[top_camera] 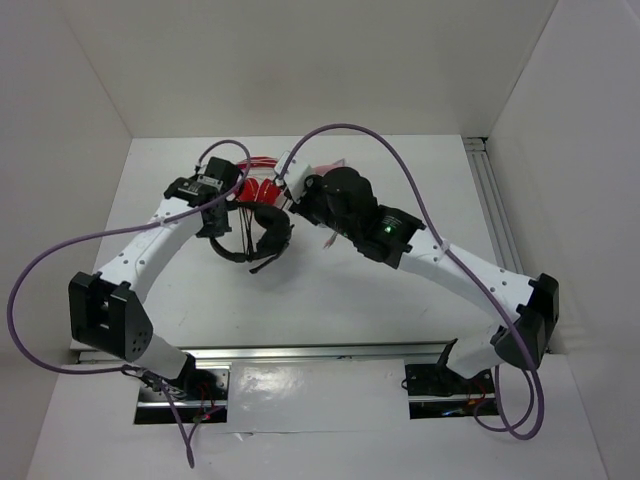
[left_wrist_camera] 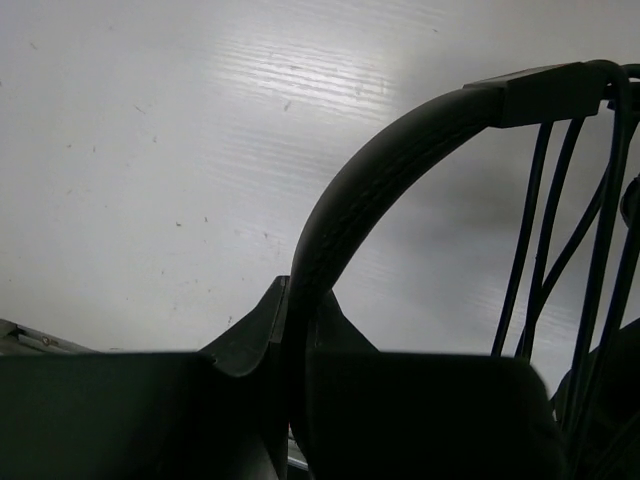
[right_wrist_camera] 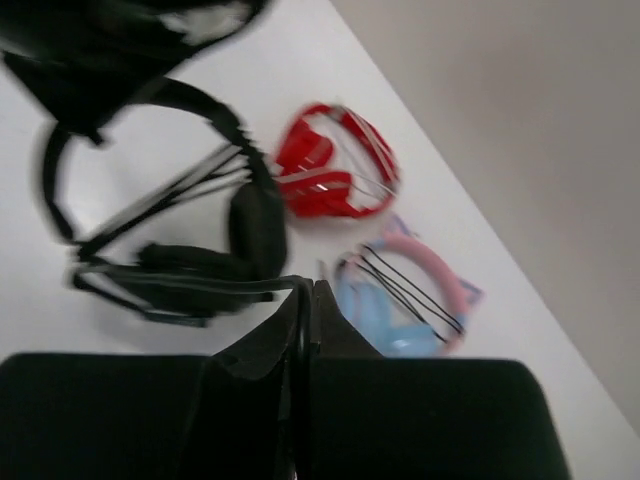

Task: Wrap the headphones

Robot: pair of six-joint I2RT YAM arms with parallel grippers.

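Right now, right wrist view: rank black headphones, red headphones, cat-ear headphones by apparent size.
1. black headphones: clearly largest in frame, though likely nearer the camera.
2. red headphones and cat-ear headphones: look about alike; blur makes ranking them unsure.

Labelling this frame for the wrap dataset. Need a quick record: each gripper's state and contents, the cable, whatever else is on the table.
left gripper: shut on the black headset, at its headband
right gripper: shut on the cable, which runs into its fingertips
cable: several strands cross the headband's arc in the left wrist view
others: red headphones and blue-and-pink cat-ear headphones, side by side on the table
image quality: right wrist view blurred
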